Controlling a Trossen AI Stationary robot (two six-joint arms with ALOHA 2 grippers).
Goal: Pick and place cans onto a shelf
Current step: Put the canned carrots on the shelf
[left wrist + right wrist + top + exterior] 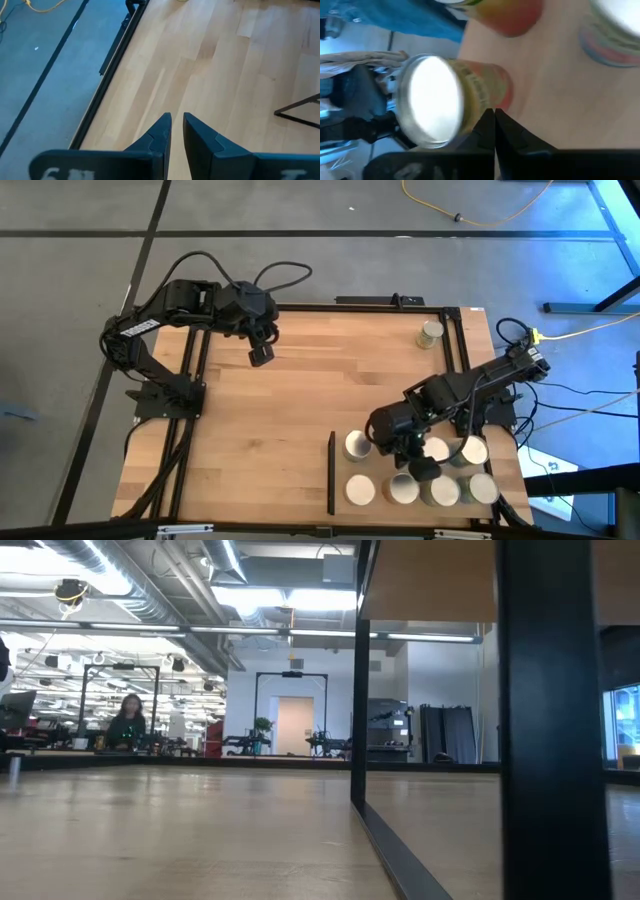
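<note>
While the left gripper hangs over the bare far-left part of the wooden table, the right gripper is low among the cans on the shelf. The shelf is the light panel at the near-right corner of the table, with a thin black bar along its left edge. On it, 7 cans with pale round tops stand close together: 1 just beside the bar, 2 partly under the right arm, and 4 in the near row.

1 more can stands alone near the far-right corner of the table, well apart from the shelf.

The right gripper's fingers are pressed together with nothing between them; in the right wrist view their tips are just beside a can with an orange and green label, and I cannot tell if they touch it. The cans around crowd this gripper on all but the far side.

The left gripper's fingers are slightly apart, with only a narrow gap, and they hold nothing.

In the low view, a black post of the frame blocks much of the right side, and a person sits far behind in the room.
</note>
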